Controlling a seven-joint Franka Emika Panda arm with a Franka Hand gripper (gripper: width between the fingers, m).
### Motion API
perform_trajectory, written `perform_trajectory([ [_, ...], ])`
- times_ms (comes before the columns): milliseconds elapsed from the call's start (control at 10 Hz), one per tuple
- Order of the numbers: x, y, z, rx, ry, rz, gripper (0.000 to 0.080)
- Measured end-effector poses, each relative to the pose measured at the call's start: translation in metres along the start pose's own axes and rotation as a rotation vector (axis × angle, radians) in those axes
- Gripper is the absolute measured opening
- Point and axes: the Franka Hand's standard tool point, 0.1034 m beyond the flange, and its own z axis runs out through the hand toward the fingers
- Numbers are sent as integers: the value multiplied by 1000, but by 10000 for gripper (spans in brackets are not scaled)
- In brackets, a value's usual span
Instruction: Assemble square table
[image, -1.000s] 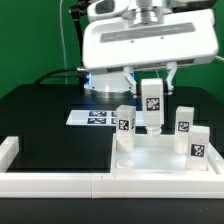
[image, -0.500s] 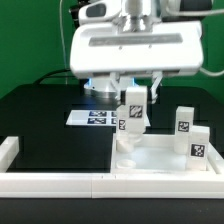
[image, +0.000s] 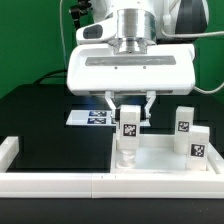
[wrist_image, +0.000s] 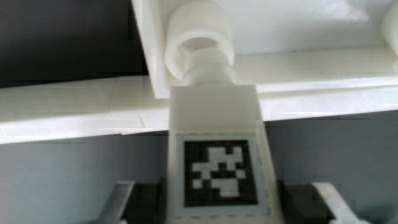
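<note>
- The white border rail (image: 60, 181) runs along the table's front edge.
- Behind it, the tabletop (image: 160, 160) lies at the exterior view's right.
- The gripper (image: 130, 112) is clamped on a tagged leg (image: 129, 128), upright over the tabletop's corner socket (wrist_image: 201, 45).
- Two legs (image: 184, 121) stand farther right.

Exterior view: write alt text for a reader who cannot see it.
The robot's claw holds a tagged white leg upright over a corner of the white square tabletop. Two more tagged legs stand on the tabletop's right side.
</note>
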Motion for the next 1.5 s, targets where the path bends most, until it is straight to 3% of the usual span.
perform_trajectory([
  [600,-10,4,16,-26,40,-7,290],
  [1000,-11,1,18,-22,27,1,290],
  [1100,-12,1,19,-21,23,1,371],
  [1200,-12,1,19,-21,23,1,561],
  [1500,-12,1,19,-21,21,1,631],
])
